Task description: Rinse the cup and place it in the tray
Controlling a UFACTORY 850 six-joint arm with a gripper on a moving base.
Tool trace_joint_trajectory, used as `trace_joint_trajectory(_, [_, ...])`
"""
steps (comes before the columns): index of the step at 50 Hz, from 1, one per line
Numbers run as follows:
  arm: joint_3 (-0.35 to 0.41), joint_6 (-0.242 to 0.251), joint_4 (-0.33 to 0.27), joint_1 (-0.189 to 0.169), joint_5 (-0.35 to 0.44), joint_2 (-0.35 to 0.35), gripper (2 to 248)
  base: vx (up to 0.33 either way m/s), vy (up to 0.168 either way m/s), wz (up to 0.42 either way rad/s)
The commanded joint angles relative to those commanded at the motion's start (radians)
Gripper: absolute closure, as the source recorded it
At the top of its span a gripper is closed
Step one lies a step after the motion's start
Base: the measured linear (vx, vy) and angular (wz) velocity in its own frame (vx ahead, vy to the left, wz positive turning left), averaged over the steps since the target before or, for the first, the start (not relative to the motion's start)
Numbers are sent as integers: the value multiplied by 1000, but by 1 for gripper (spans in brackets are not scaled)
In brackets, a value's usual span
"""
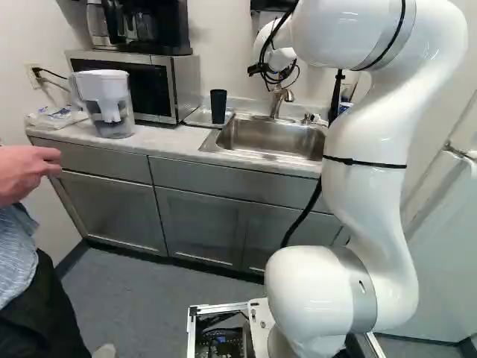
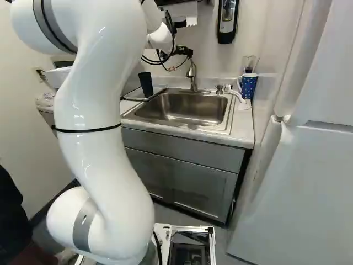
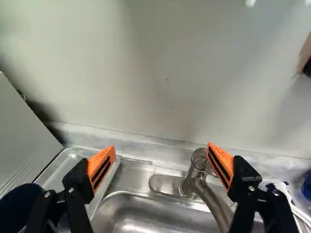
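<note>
My gripper (image 2: 183, 51) is up by the back wall, above the faucet side of the sink. In the wrist view the gripper (image 3: 162, 158) stands wide open, nothing held between its orange pads. A dark cup (image 1: 218, 106) stands upright on the metal tray (image 1: 195, 118), left of the sink (image 2: 182, 109). The wrist view shows the same cup (image 3: 20, 206) only in part, beside the gripper's finger on the tray (image 3: 70, 156) side. The faucet (image 3: 217, 203) rises from the sink's back rim, below the other finger.
Left of the tray are a microwave (image 1: 164, 82) and a water pitcher (image 1: 110, 104). A blue dotted cup (image 2: 249, 85) and a white brush (image 2: 238, 96) are right of the sink. A soap dispenser (image 2: 227, 19) hangs on the wall. A person's hand (image 1: 26, 171) shows at the left.
</note>
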State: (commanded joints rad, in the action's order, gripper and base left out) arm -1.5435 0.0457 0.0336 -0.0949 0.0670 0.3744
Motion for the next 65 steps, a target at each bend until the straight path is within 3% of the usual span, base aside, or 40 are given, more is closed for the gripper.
trace_joint_trajectory(13, [-28,0,0,-11,18,4,3,0,0,0])
trace_joint_trajectory(37, [-50,0,0,-62,22,-20,3,0,0,0])
trace_joint_trajectory(65, [86,0,0,-100,-61,-140,3,0,0,0])
